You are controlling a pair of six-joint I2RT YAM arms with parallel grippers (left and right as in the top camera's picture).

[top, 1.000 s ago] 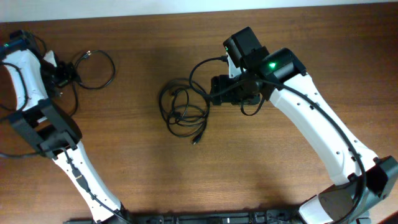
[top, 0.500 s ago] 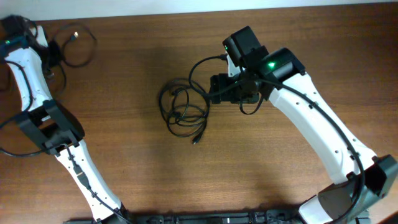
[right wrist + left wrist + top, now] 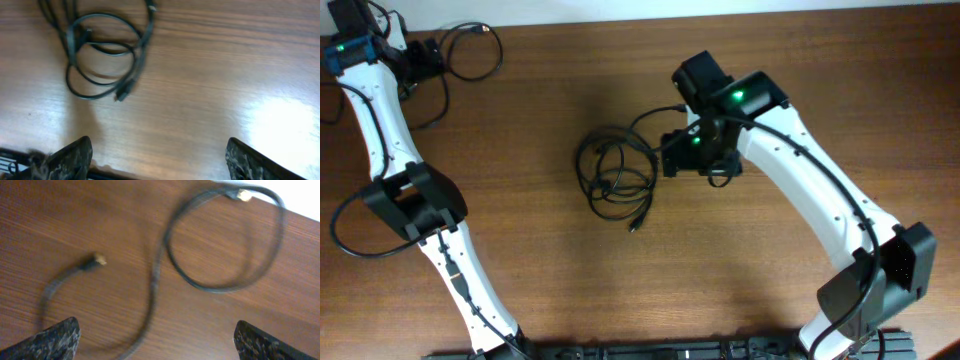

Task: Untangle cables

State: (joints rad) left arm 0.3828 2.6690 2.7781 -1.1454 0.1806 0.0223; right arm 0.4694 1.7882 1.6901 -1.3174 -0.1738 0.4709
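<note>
At far-left corner: left tool (image 3: 157, 342) released, lone cable (image 3: 470, 50) now farther back | right tool (image 3: 160, 157) released near tangled cables (image 3: 615, 178)

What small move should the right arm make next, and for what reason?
Probably ease the right gripper away from the tangled cables, back and to the right, to make room for the left gripper. Its jaws stand open and empty, the tangle lies off to the upper left in its wrist view, and one cable already lies apart.

I count one left claw (image 3: 159, 342), one right claw (image 3: 155, 160), one loose cable (image 3: 215, 288) and one tangled bundle (image 3: 611, 176); I can't count the strands inside it.
</note>
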